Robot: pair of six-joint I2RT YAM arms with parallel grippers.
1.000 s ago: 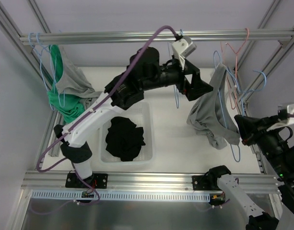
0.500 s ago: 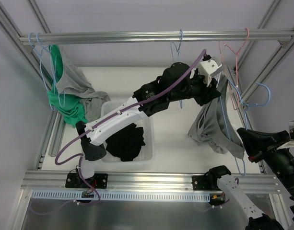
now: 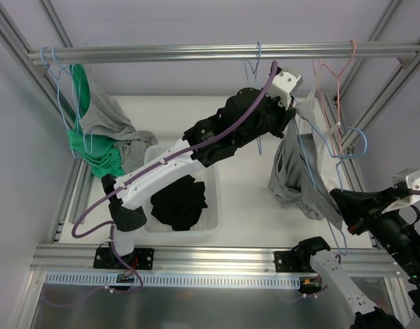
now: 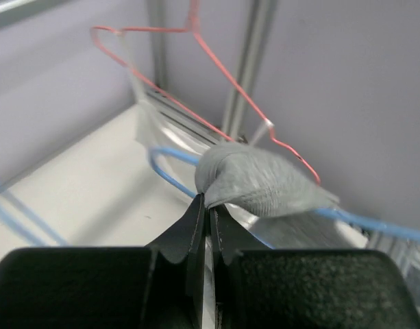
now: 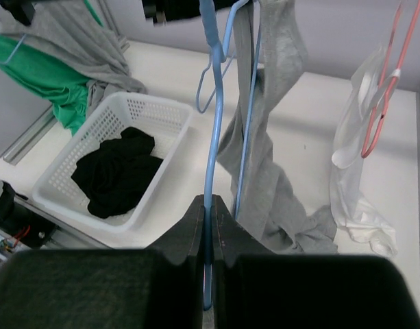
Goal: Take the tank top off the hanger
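Progress on the strap side. A second ago the left gripper was off near the middle of the rail, and the grey cotton tank top hung spread out over the thin blue wire hanger. Now that gripper's jaws are pinched fully together on a bunched fold of the grey fabric up by the hanger's shoulder. The top has been drawn into a long narrow drape, hanging over the right side of the white table, well apart from the white plastic mesh basket with the black clothing in it.

The right gripper has dropped a bit lower, with its jaws clamped tight on the hanger's blue wire to steady it.

My read is that the grab is made and the peel has started. The cloth still looks looped over the wire though, so the top isn't off yet. The strap probably needs dragging clear of the hanger's end next.
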